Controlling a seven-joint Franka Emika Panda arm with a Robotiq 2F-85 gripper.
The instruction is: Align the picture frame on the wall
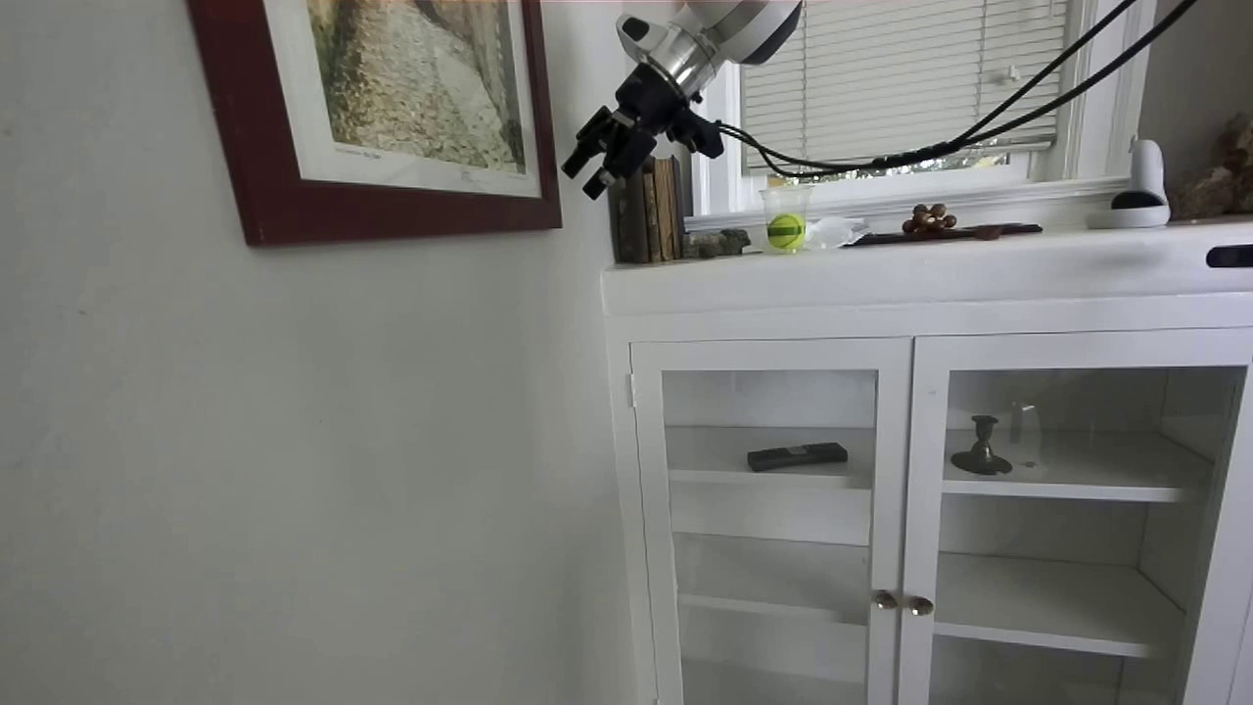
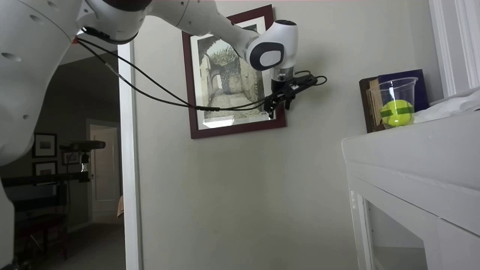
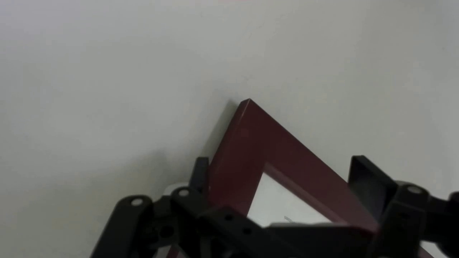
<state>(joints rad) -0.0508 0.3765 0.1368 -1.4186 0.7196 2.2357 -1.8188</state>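
The picture frame [image 1: 392,219] hangs on the off-white wall [image 1: 392,441]. It is dark red-brown with a white mat. In an exterior view the frame [image 2: 236,130] hangs tilted, its lower edge rising to the right, and the arm covers part of it. My gripper [image 1: 584,182] is at the frame's lower right corner area; it also shows in an exterior view [image 2: 279,109]. In the wrist view my gripper [image 3: 279,164] is open, with a frame corner [image 3: 247,139] between and beyond the fingers. One finger is close beside the frame's side edge; I cannot tell whether they touch.
A white glass-doored cabinet [image 1: 764,352] stands right of the wall. On its top are old books [image 1: 654,211], a clear cup with a yellow-green ball [image 1: 785,230] and small objects. A window with blinds [image 1: 901,88] is behind. Black cables [image 2: 165,101] hang along the arm.
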